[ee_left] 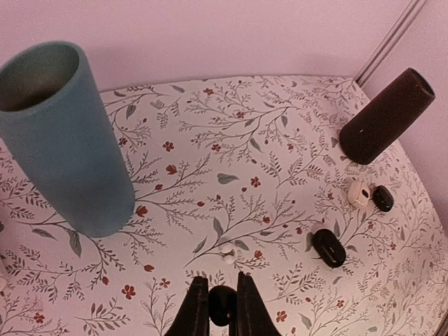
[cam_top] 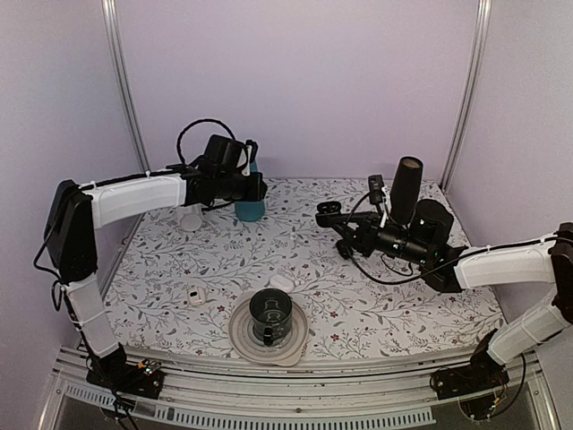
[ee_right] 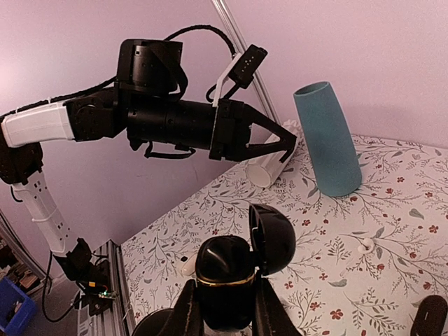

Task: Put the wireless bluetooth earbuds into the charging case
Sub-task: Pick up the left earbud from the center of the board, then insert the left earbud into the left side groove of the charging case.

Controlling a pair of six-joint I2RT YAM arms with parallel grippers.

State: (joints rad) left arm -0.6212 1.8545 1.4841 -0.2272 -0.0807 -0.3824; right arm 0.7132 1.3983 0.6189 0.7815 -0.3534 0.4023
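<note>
The left end effector (ee_left: 221, 283) grasps a tiny glossy black earbud (ee_left: 222, 306); at its four o'clock, the right end effector (ee_right: 225, 297) clutches the open black case (ee_right: 224, 269).

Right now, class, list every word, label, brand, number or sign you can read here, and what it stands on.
None can be read. The teal cup, dark cylinder, open charging case, black earbud and flowered table cover show no lettering; nothing else is large enough to read.
</note>
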